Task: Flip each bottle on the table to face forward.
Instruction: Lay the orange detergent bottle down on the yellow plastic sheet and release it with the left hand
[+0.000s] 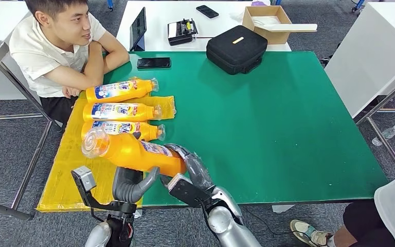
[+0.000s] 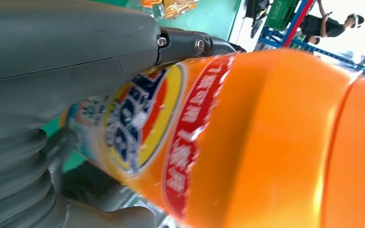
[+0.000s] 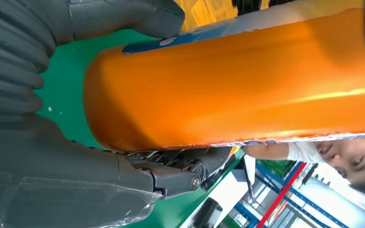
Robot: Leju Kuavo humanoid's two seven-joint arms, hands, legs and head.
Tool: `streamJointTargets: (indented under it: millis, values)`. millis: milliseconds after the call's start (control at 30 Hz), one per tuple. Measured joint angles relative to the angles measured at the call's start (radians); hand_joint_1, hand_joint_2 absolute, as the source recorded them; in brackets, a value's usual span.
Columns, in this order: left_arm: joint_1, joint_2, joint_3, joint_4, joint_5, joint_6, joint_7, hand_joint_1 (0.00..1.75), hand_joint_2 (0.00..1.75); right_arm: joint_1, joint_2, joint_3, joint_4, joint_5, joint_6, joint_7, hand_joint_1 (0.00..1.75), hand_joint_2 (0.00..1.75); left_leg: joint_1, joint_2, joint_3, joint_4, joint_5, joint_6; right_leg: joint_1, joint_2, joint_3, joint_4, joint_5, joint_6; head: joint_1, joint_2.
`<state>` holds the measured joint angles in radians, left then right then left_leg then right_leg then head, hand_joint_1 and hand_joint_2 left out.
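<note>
Nearest the robot, the right hand (image 1: pixel 193 172) grasps the base end of an orange bottle (image 1: pixel 133 153), which is lifted off the table (image 1: pixel 288 128) and slants across its near edge, clear cap end toward the yellow mat (image 1: pixel 61 175). The left hand (image 1: pixel 133 186) lies just beside the bottle's underside, thumb (image 1: pixel 148 181) raised to it (whether it truly grips, I cannot tell). Beyond, three more bottles (image 1: pixel 121 111) lie on their sides in a row on the mat, labels up. Farther back, a person (image 1: pixel 56 46) leans on the table's corner beside a phone (image 1: pixel 154 63) and a black case (image 1: pixel 236 49).
</note>
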<state>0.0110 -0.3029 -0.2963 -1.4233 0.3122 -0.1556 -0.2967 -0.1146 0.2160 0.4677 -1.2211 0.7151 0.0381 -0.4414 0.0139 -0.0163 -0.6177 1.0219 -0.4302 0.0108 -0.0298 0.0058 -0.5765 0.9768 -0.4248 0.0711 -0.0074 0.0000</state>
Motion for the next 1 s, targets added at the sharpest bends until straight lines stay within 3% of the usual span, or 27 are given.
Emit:
streamJointTargets:
  millis: [167,200,233,300,333,367,667,700,733,833,867,1000]
  values:
    - [-0.012,0.000,-0.001,0.003,0.033,0.015,-0.005,0.00,1.75,-0.008,0.012,0.014,0.026,-0.001,-0.001,-0.002,1.75,1.75,0.000,0.000,0.000,0.000,0.000,0.000,0.000,0.000,0.000,0.000,0.000,0.000,0.000,0.000]
    - [-0.014,0.000,-0.002,0.005,0.037,0.016,-0.007,0.11,1.75,-0.009,0.013,0.016,0.031,-0.002,-0.001,-0.003,1.75,1.75,0.000,0.000,0.000,0.000,0.000,0.000,0.000,0.000,0.000,0.000,0.000,0.000,0.000,0.000]
    - [-0.017,0.000,-0.002,0.006,0.040,0.019,-0.009,0.46,1.75,-0.010,0.015,0.017,0.035,-0.003,-0.001,-0.004,1.75,1.75,0.000,0.000,0.000,0.000,0.000,0.000,0.000,0.000,0.000,0.000,0.000,0.000,0.000,0.000]
    - [-0.021,0.000,-0.003,0.008,0.047,0.025,-0.014,1.33,1.75,-0.014,0.018,0.021,0.044,-0.006,-0.001,-0.004,1.75,1.75,0.000,0.000,0.000,0.000,0.000,0.000,0.000,0.000,0.000,0.000,0.000,0.000,0.000,0.000]
    - [-0.022,0.000,-0.003,0.009,0.049,0.028,-0.017,1.66,1.75,-0.017,0.019,0.022,0.048,-0.008,-0.001,-0.004,1.75,1.75,0.000,0.000,0.000,0.000,0.000,0.000,0.000,0.000,0.000,0.000,0.000,0.000,0.000,0.000]
    - [-0.024,0.000,-0.003,0.010,0.051,0.032,-0.020,1.75,1.75,-0.019,0.020,0.023,0.051,-0.009,-0.002,-0.005,1.75,1.75,0.000,0.000,0.000,0.000,0.000,0.000,0.000,0.000,0.000,0.000,0.000,0.000,0.000,0.000]
    - [-0.025,0.000,-0.003,0.010,0.045,0.056,-0.041,1.75,1.75,-0.025,0.023,0.023,0.076,-0.021,-0.004,-0.010,1.75,1.75,0.000,0.000,0.000,0.000,0.000,0.000,0.000,0.000,0.000,0.000,0.000,0.000,0.000,0.000]
    - [-0.025,0.000,-0.003,0.010,0.044,0.058,-0.042,1.75,1.75,-0.025,0.024,0.024,0.078,-0.021,-0.004,-0.010,1.68,1.75,0.000,0.000,0.000,0.000,0.000,0.000,0.000,0.000,0.000,0.000,0.000,0.000,0.000,0.000]
    - [-0.025,0.000,-0.003,0.010,0.043,0.060,-0.044,1.75,1.75,-0.026,0.024,0.024,0.080,-0.021,-0.004,-0.010,1.47,1.75,0.000,0.000,0.000,0.000,0.000,0.000,0.000,0.000,0.000,0.000,0.000,0.000,0.000,0.000]
    - [-0.026,0.000,-0.004,0.010,0.028,0.073,-0.055,1.75,1.75,-0.027,0.025,0.024,0.085,-0.025,-0.005,-0.011,0.30,1.75,0.000,0.000,0.000,0.000,0.000,0.000,0.000,0.000,0.000,0.000,0.000,0.000,0.000,0.000]
    - [-0.026,0.000,-0.005,0.009,0.017,0.080,-0.061,1.75,1.75,-0.027,0.026,0.024,0.087,-0.027,-0.006,-0.011,0.07,1.75,0.000,0.000,0.000,0.000,0.000,0.000,0.000,0.000,0.000,0.000,0.000,0.000,0.000,0.000]
    - [-0.028,-0.001,-0.006,-0.002,-0.049,0.116,-0.080,1.75,1.75,-0.023,0.033,0.024,0.104,-0.038,-0.012,-0.004,0.00,1.75,0.000,0.000,0.000,0.000,0.000,0.000,0.000,0.000,0.000,0.000,0.000,0.000,0.000,0.000]
